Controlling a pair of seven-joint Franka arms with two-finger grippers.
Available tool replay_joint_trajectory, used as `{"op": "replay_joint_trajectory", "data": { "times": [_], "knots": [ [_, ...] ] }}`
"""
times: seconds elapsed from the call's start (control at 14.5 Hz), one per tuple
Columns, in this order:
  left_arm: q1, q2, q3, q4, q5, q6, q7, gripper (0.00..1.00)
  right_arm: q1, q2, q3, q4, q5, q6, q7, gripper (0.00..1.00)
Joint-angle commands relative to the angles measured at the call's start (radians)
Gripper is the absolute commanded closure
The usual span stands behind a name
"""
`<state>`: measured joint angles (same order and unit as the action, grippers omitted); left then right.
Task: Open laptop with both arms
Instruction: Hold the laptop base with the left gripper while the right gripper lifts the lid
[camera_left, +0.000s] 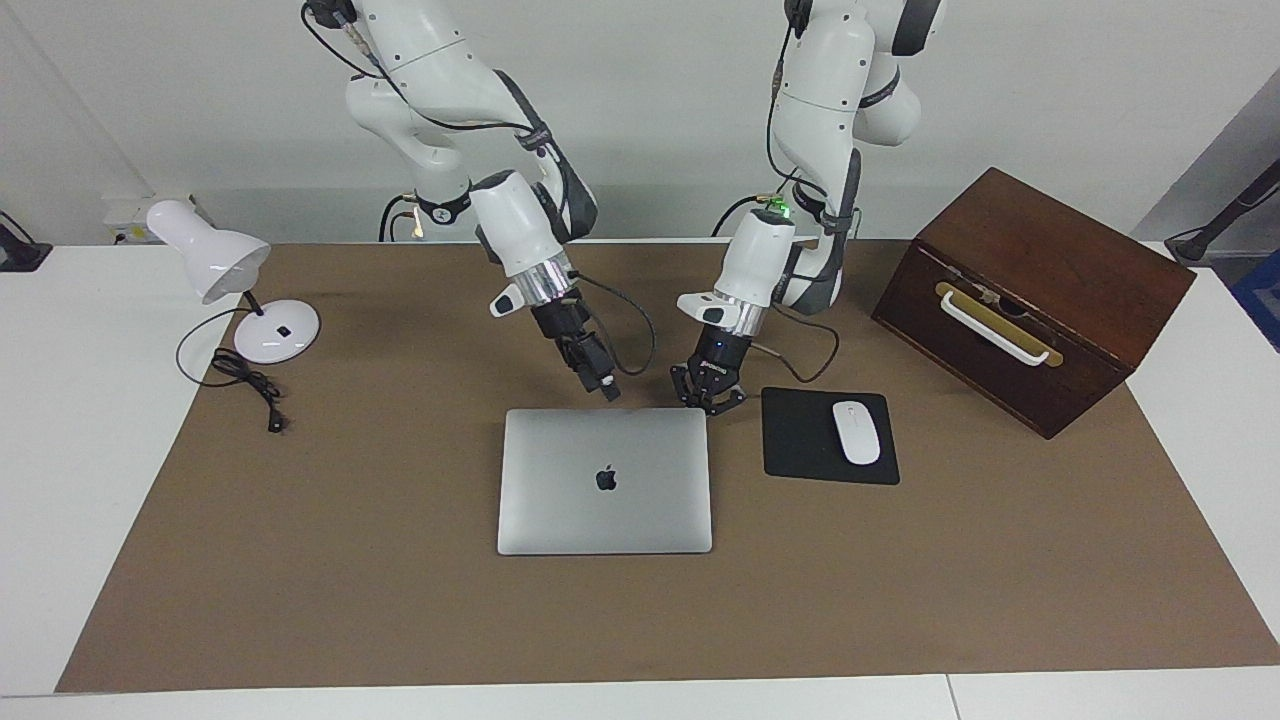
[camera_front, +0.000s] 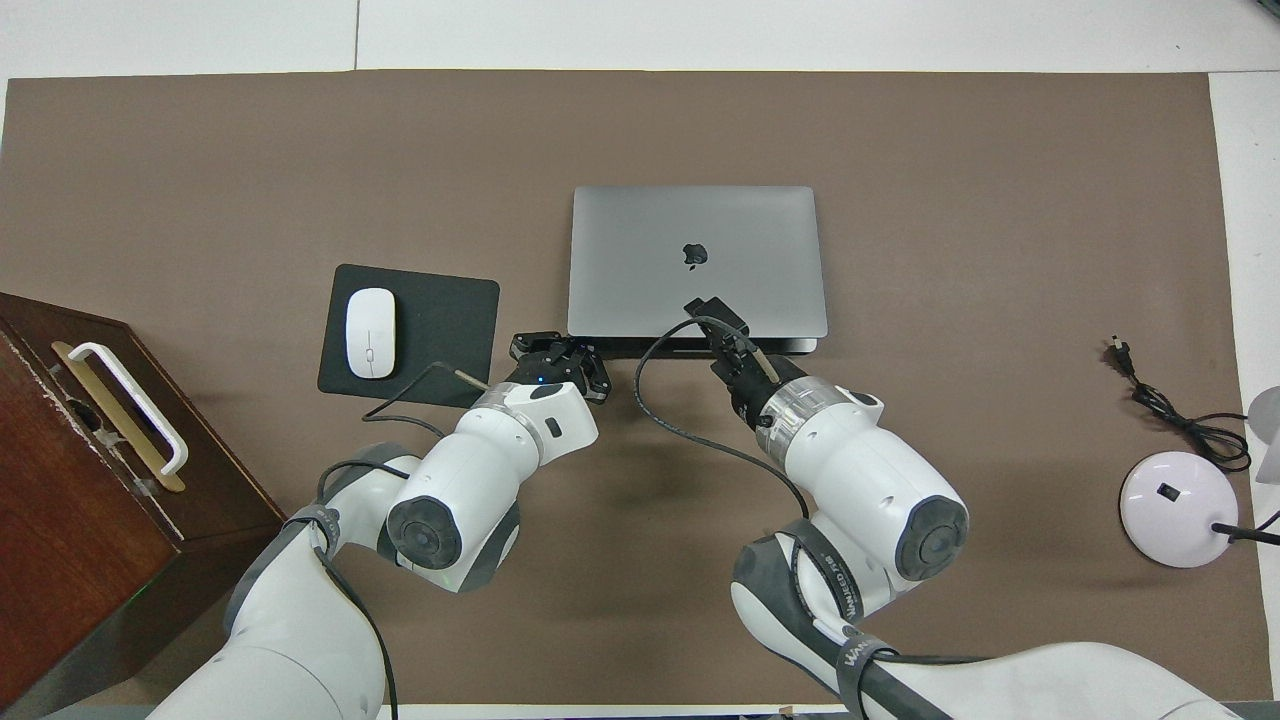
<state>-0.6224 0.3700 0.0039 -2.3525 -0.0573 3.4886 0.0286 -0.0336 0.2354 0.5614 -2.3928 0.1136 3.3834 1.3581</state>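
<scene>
With the laptop (camera_left: 604, 480) lying slightly open mid-worktop, keep the left tool (camera_left: 709, 400), fingertips together, low at the corner nearest the robots to steady the base, and bring the right tool (camera_left: 606, 388), whose finger state cannot be told, under the lid edge.

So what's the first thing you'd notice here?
The two white robot arms stooping over a slightly open silver laptop in the middle of the brown mat. The left gripper is at the laptop's corner by the mouse pad; the right gripper hangs over its nearer edge. A big wooden box sits at the left arm's end.
</scene>
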Motion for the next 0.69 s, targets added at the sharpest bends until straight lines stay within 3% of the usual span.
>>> {"op": "replay_joint_trajectory", "data": {
  "times": [0.0,0.62],
  "knots": [
    [0.0,0.033,0.005,0.027,0.001,0.015,0.007,1.0,-0.011,0.054,0.006,0.041,0.02,0.03,-0.051,0.0],
    [0.009,0.046,0.007,0.038,0.001,0.015,0.01,1.0,-0.011,0.104,-0.003,0.101,0.02,0.03,-0.073,0.0]
  ]
}}
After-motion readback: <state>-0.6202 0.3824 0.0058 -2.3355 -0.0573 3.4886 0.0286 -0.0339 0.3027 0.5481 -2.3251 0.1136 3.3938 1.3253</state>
